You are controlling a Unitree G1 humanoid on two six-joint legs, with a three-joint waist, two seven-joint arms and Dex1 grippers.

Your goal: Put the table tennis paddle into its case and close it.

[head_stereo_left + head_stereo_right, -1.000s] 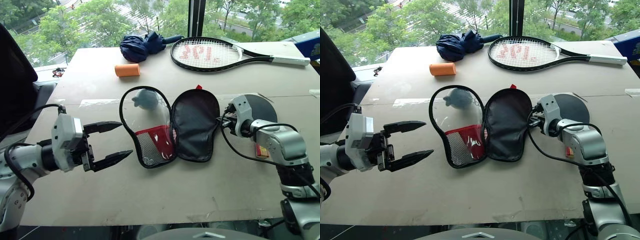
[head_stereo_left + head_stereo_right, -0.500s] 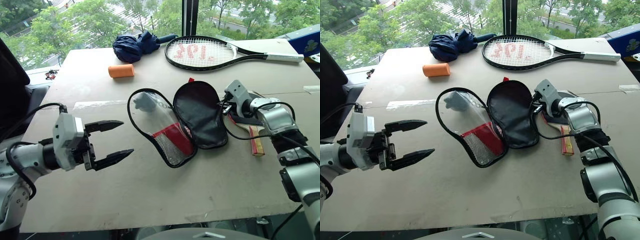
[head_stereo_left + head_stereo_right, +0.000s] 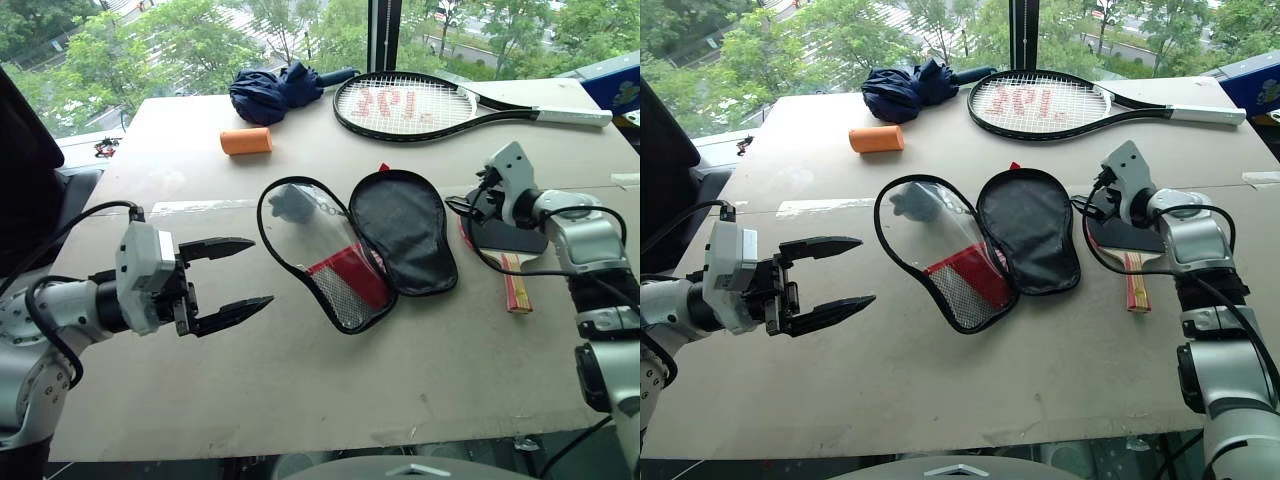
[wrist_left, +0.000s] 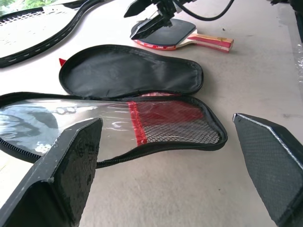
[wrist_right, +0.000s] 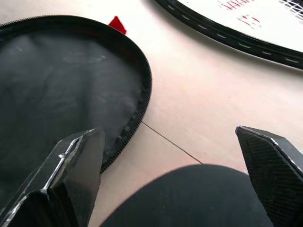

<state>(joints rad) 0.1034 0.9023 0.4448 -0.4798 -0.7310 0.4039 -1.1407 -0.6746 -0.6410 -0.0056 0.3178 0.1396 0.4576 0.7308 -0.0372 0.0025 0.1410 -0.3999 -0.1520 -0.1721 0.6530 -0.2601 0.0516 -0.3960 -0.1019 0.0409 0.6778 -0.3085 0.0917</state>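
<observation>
item 1, nearest you: your left gripper (image 3: pixel 228 279), fingers spread wide, holding nothing, hanging just short of the case and pointed toward it.

item 2: the case (image 3: pixel 355 250), unzipped and laid flat in two halves on the table (image 3: pixel 300 390). the half toward your left shows a clear window, a red panel and a mesh pocket, with the grey-blue plush charm (image 3: pixel 290 203) at its far end; the other half shows plain black lining. nothing lies inside either half.

item 3, on your right: the table tennis paddle (image 3: pixel 1127 250), flat on the table just beside the black-lined half, not in it, handle toward you.

item 4: your right gripper (image 4: pixel 150 19), jaws apart over the paddle's black face, gripping nothing.

item 5, far edge: orange cylinder (image 3: pixel 246 140), folded dark blue umbrella (image 3: pixel 283 88), strung tennis racket (image 3: pixel 450 105); none belong to the job.

status, as a judgement: case is open and ready; you have yet to grasp the paddle, seat it, fold the halves and zip.
</observation>
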